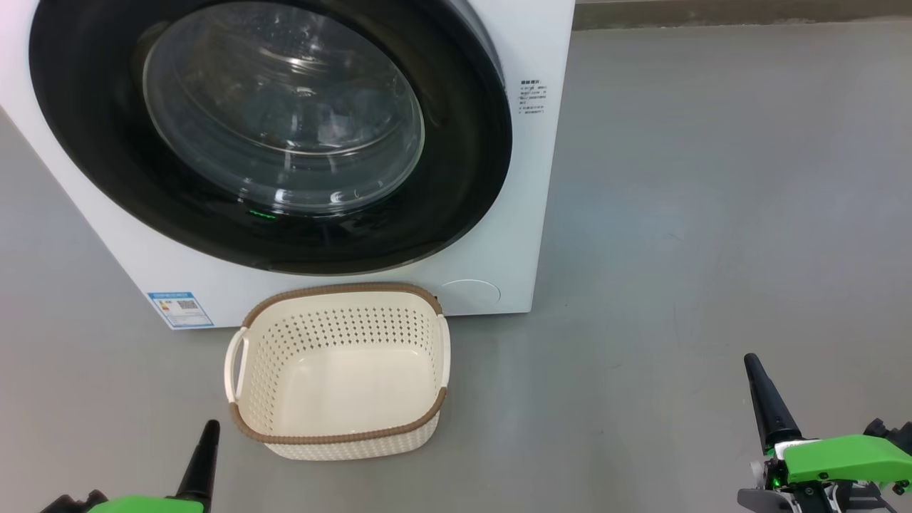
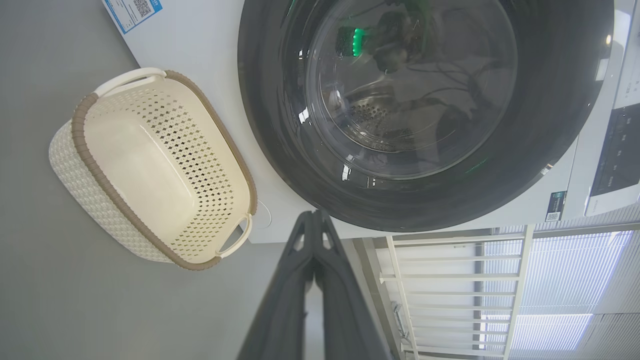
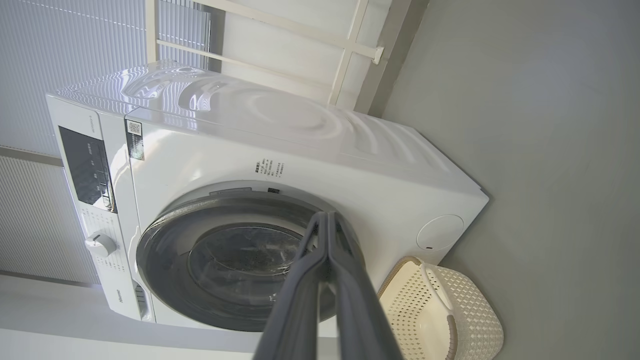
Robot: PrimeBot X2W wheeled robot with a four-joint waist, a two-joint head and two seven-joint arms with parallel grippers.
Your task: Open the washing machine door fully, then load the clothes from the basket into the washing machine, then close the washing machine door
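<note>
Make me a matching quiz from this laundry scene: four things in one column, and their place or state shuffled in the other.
Things:
1 washing machine door
2 basket
3 left hand
4 blue label

Places or states:
A empty, standing on the floor
B fingers pressed together, holding nothing
C stuck low on the white front of the washing machine
D slightly ajar, standing off the machine's front

Pairs: 1-D, 2-A, 3-B, 4-C

Slightly ajar washing machine door (image 1: 278,128) bars entry; basket (image 1: 342,443) stands just before it; floor (image 1: 712,214) rightward lies open
</note>
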